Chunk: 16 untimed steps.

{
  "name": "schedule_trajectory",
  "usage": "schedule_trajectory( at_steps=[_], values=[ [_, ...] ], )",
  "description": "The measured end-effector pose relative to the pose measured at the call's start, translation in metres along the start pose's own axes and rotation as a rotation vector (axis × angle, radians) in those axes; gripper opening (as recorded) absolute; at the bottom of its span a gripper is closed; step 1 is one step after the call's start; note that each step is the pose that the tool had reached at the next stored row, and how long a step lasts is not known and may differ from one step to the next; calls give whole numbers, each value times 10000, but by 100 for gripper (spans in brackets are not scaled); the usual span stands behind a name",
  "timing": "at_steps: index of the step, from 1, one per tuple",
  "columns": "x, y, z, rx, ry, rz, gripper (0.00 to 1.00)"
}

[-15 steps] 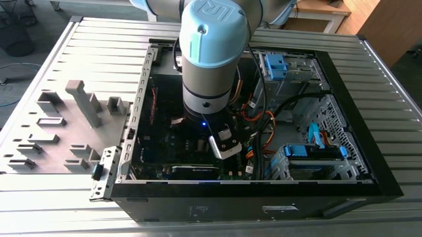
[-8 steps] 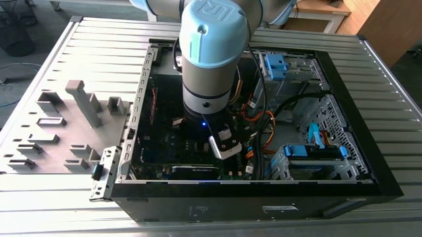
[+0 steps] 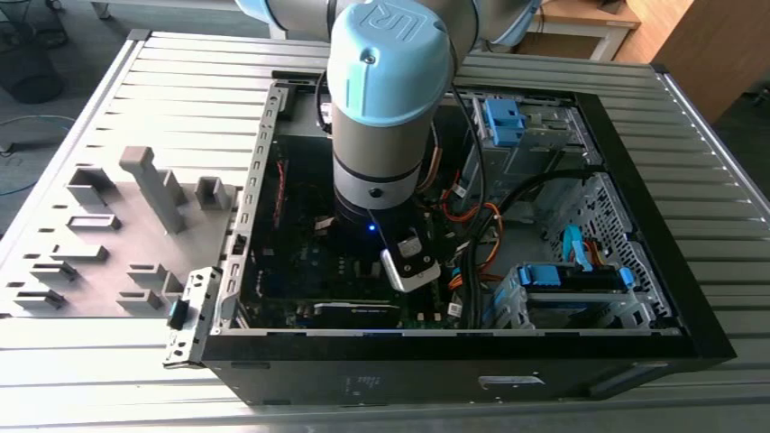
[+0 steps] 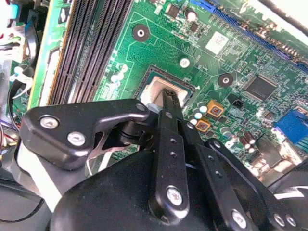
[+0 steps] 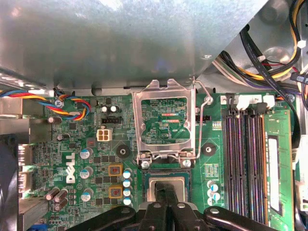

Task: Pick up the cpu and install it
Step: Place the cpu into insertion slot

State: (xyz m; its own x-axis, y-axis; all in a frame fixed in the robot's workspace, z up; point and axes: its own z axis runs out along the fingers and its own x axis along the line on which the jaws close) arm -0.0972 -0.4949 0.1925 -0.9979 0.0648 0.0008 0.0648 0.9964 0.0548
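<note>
A ribbed metal surface (image 3: 710, 189) carries an open black case (image 3: 457, 370), which lies along the edge nearest the exterior camera, toward the corner on the exterior view's right. A grey-and-blue arm (image 3: 385, 108) reaches straight down into the case. A grey tray (image 3: 121, 239) of plastic blocks lies by the surface's edge on the exterior view's left, just beside the case.

Inside, under the arm, lies the green board (image 5: 72, 159), with memory slots (image 5: 243, 159) along one side. The claw (image 5: 166, 190) is clenched, with its black fingers (image 4: 168, 115) drawn together above the socket (image 5: 144, 186). The socket's steel frame (image 5: 163, 88) stands open, and the board shows through its window. The socket lies just beside the frame's hinge — between the slots and a row of capacitors (image 5: 127, 175).

The cpu (image 5: 156, 185) sits flat in the socket, silvery top up, with the fingertips meeting over its middle — whether they press on it cannot be told.
</note>
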Motion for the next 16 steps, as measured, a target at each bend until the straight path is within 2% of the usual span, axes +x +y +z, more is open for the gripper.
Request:
schedule_trajectory(
  at_steps=[6,8,16],
  values=[
    [-1,3,-4,-16,-7,-1,11],
    [-2,6,-31,-30,-12,-1,11],
    [-1,9,-130,-10,-4,-4,11]
  ],
)
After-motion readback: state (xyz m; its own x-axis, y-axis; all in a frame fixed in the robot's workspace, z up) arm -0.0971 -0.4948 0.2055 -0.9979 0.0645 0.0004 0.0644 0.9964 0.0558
